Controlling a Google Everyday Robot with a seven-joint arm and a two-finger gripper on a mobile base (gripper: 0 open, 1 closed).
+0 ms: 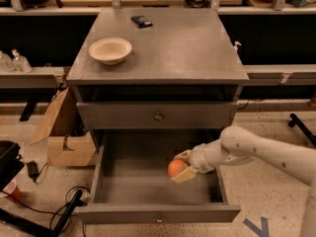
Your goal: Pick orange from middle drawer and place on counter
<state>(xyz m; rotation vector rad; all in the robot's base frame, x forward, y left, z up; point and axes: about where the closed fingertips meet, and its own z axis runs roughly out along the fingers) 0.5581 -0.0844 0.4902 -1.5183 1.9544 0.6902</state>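
Gripper (180,167) was clamped on the orange (174,168), fingers either side of its widest part, inside the open middle drawer (133,181). Likely light, firm, smooth-skinned; round, so it could roll out. Counter (173,48) sat well above the gripper.

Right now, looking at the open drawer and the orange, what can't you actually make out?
The orange: its right side is hidden by the gripper, shut on it over the middle drawer.
Whether it touches the drawer floor: this single camera view cannot tell.
The small dark object at the back of the counter: too small to identify.
The arm: cut off by the right edge.
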